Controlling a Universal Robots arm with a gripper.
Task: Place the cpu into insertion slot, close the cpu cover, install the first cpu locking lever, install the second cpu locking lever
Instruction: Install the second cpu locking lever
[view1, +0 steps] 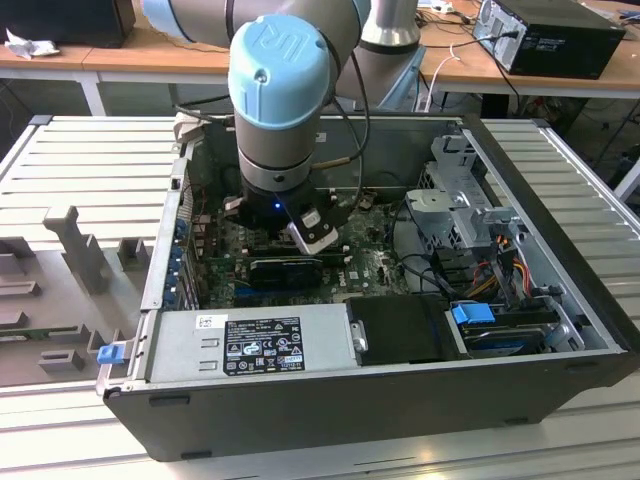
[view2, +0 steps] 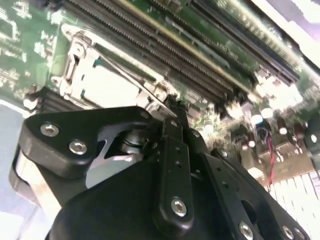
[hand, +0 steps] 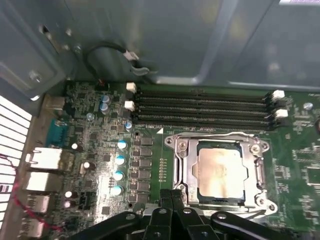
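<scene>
I see the cpu (hand: 220, 172) seated in the slot (hand: 186, 175) with the cover (hand: 252, 172) shut flat over it. My tool (hand: 172, 196) sits at the socket's edge, fingers (hand: 177, 200) pressed together, holding nothing, just beside the memory slots (hand: 200, 107).

Robotics lab: opened computer case (view1: 400, 400), workbenches (view1: 150, 55)

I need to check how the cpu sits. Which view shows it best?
The first wrist view: the cpu lies flat, framed by the cpu cover. The second wrist view shows it glared and partly behind the gripper.
</scene>
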